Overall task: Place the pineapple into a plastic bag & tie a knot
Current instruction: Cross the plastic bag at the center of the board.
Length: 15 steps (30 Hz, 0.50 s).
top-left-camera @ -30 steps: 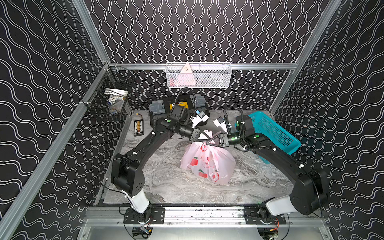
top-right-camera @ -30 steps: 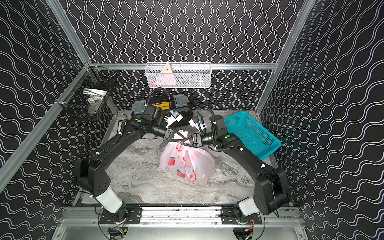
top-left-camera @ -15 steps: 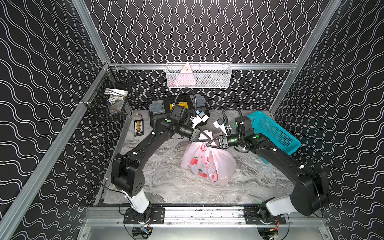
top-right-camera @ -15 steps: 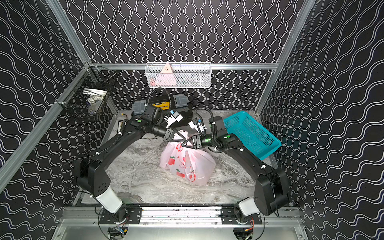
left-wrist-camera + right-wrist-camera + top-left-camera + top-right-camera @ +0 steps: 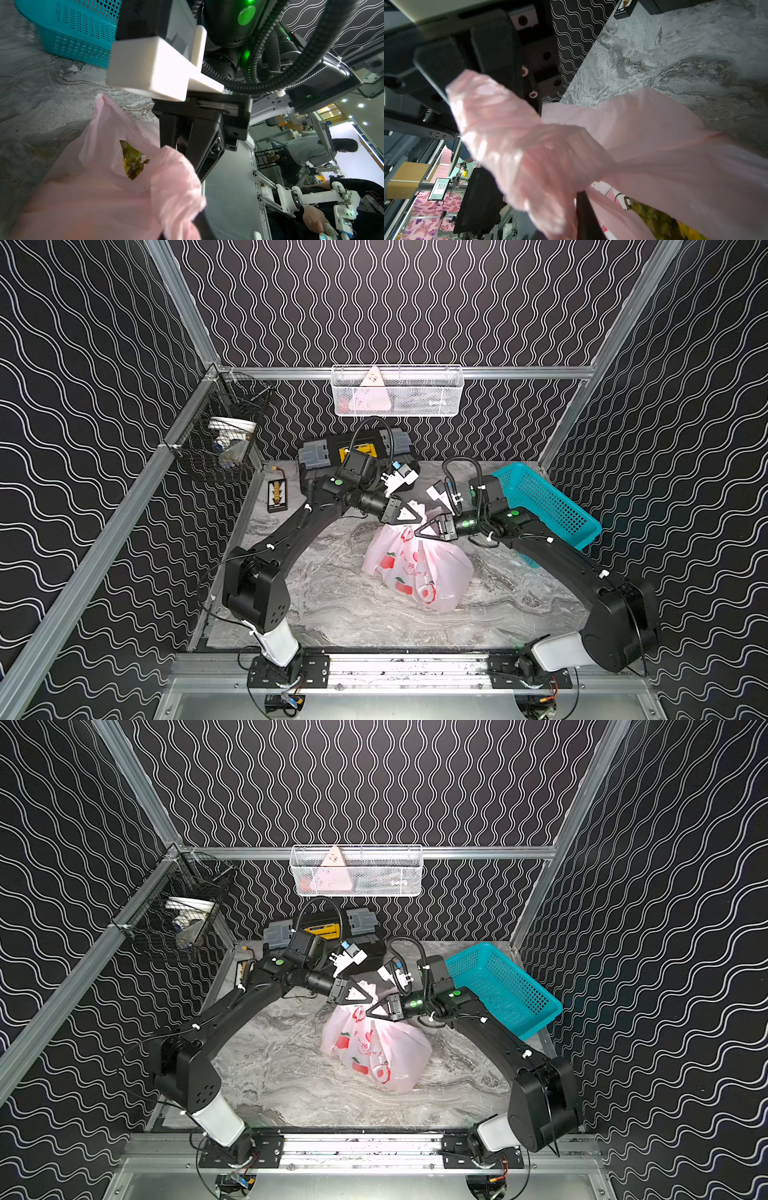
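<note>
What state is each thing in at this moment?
Pale-pink plastic bag: resting on the grey marbled table, mouth partly open.
Pineapple: inside the bag, leaves showing.
Bag handles: bunched and twisted, not pulled tight.
Left tool: shut on the bag handles.
Right tool: closing on the bag handles.
Teal perforated plastic basket: upright, looks empty.
</note>
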### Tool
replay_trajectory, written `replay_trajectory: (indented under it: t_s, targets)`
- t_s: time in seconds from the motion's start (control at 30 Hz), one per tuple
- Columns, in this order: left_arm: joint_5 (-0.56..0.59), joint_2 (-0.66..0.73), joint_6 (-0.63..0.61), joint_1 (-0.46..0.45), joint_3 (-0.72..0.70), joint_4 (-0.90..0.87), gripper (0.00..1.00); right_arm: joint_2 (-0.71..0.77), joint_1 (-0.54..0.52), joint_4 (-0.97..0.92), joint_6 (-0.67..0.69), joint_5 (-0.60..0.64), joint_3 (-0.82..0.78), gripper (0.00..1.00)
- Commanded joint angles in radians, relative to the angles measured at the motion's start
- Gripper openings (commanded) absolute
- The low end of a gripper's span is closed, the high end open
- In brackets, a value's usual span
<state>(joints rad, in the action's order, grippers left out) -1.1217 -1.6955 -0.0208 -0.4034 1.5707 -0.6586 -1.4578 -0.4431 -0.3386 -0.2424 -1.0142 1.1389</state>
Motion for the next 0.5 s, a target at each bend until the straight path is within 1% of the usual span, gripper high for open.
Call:
replay_trajectory:
  t_s: [0.0, 0.07, 0.17, 0.27, 0.33, 0.47]
  targets:
    - [-0.044, 0.007, -0.003, 0.003, 0.014, 0.047, 0.0, -0.007, -0.003, -0.082, 0.02, 0.079, 0.0, 0.1]
    - [-0.012, 0.009, -0.005, 0.003, 0.013, 0.033, 0.0, -0.007, -0.006, -0.109, 0.029, 0.125, 0.008, 0.07]
    - [0.068, 0.008, -0.013, 0.002, 0.011, 0.0, 0.0, -0.007, -0.006, -0.162, 0.045, 0.227, 0.024, 0.0]
    - [0.161, 0.008, -0.018, 0.0, 0.009, -0.031, 0.0, -0.011, -0.006, -0.216, 0.053, 0.309, 0.044, 0.0]
    - [0.209, 0.017, -0.011, -0.001, -0.003, -0.028, 0.0, -0.015, -0.006, -0.243, 0.057, 0.331, 0.054, 0.04]
    - [0.232, 0.039, 0.007, -0.011, -0.032, 0.007, 0.0, -0.011, -0.006, -0.265, 0.055, 0.343, 0.047, 0.07]
